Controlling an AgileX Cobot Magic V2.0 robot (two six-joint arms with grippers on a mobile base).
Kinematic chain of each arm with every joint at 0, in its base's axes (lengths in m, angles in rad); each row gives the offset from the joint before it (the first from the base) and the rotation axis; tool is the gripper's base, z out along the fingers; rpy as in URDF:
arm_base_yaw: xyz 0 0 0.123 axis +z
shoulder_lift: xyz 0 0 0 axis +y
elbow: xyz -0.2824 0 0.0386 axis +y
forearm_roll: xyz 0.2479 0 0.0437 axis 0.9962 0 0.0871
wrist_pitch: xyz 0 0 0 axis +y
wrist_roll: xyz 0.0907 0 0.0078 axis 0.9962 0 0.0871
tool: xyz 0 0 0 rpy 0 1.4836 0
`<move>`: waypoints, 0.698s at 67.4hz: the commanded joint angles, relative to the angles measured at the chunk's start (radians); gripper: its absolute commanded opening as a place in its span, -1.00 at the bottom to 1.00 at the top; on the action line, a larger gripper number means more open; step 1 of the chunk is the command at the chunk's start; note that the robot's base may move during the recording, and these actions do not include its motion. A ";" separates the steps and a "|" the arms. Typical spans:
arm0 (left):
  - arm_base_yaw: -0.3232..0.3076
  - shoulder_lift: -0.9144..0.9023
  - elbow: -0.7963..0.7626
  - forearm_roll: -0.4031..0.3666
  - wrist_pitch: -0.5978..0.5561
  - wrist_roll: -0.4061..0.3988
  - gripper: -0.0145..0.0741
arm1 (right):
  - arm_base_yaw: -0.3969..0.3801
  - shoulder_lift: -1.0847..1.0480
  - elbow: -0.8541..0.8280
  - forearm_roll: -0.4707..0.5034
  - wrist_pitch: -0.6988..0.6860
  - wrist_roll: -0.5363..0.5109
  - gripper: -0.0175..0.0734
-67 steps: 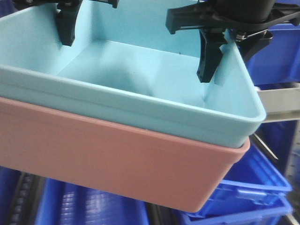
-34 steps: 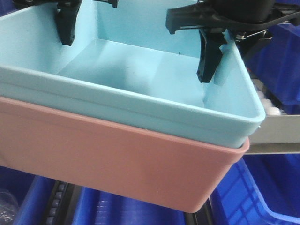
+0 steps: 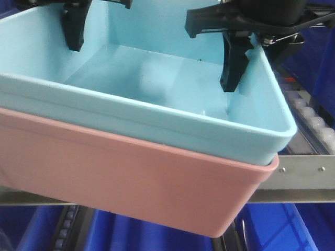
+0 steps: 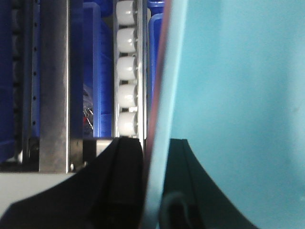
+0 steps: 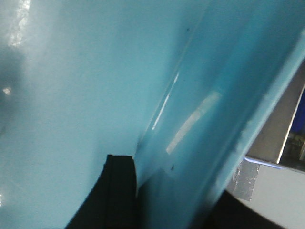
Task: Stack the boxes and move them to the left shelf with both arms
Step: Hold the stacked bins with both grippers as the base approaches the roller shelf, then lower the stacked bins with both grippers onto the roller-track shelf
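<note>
Clamping blue tub [image 3: 157, 89], nested in pink tub [image 3: 131, 178]: left gripper [image 4: 148, 152] at 10 o'clock, right gripper [image 3: 252, 68] at 2, outer jaws mostly hidden.

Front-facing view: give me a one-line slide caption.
Two-arm carry: blue tub nested in pink tub, left gripper and right gripper clamping, at shelf's front bar.

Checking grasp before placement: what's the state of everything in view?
blue tub: empty, nested inside pink tub.
pink tub: underneath, carrying blue tub.
left gripper: shut across both tubs' stacked wall.
right gripper: shut on blue tub's wall.
left shelf: behind pink tub's lower edge; contact unclear.
</note>
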 commanded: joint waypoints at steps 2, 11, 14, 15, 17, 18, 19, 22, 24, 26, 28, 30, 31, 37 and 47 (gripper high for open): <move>-0.043 -0.039 -0.043 -0.132 -0.220 -0.012 -0.69 | 0.031 -0.050 -0.068 0.105 -0.244 -0.027 -0.49; -0.043 -0.039 -0.043 -0.132 -0.220 -0.012 -0.69 | 0.031 -0.050 -0.068 0.105 -0.244 -0.027 -0.49; -0.043 -0.039 -0.043 -0.132 -0.220 -0.012 -0.69 | 0.031 -0.050 -0.068 0.105 -0.244 -0.027 -0.49; -0.043 -0.039 -0.043 -0.132 -0.220 -0.012 -0.69 | 0.031 -0.050 -0.068 0.105 -0.244 -0.027 -0.49; -0.043 -0.039 -0.043 -0.132 -0.220 -0.012 -0.69 | 0.031 -0.050 -0.068 0.105 -0.244 -0.027 -0.49; -0.043 -0.039 -0.043 -0.132 -0.220 -0.012 -0.69 | 0.031 -0.050 -0.068 0.105 -0.244 -0.027 -0.49; -0.043 -0.039 -0.043 -0.132 -0.220 -0.012 -0.69 | 0.031 -0.050 -0.068 0.105 -0.244 -0.027 -0.49; -0.043 -0.039 -0.043 -0.132 -0.220 -0.012 -0.69 | 0.031 -0.050 -0.068 0.105 -0.244 -0.027 -0.49; -0.043 -0.039 -0.043 -0.132 -0.220 -0.012 -0.69 | 0.031 -0.050 -0.068 0.105 -0.244 -0.027 -0.49; -0.043 -0.039 -0.043 -0.132 -0.220 -0.012 -0.69 | 0.031 -0.050 -0.068 0.105 -0.244 -0.027 -0.49; -0.043 -0.039 -0.043 -0.132 -0.220 -0.012 -0.69 | 0.031 -0.050 -0.068 0.105 -0.244 -0.027 -0.49; -0.043 -0.039 -0.043 -0.132 -0.220 -0.012 -0.69 | 0.031 -0.050 -0.068 0.105 -0.244 -0.027 -0.49; -0.043 -0.039 -0.043 -0.132 -0.220 -0.012 -0.69 | 0.031 -0.050 -0.068 0.105 -0.244 -0.027 -0.49; -0.043 -0.039 -0.043 -0.132 -0.220 -0.012 -0.69 | 0.031 -0.050 -0.068 0.105 -0.244 -0.027 -0.49; -0.043 -0.039 -0.043 -0.132 -0.220 -0.012 -0.69 | 0.031 -0.050 -0.068 0.105 -0.244 -0.027 -0.49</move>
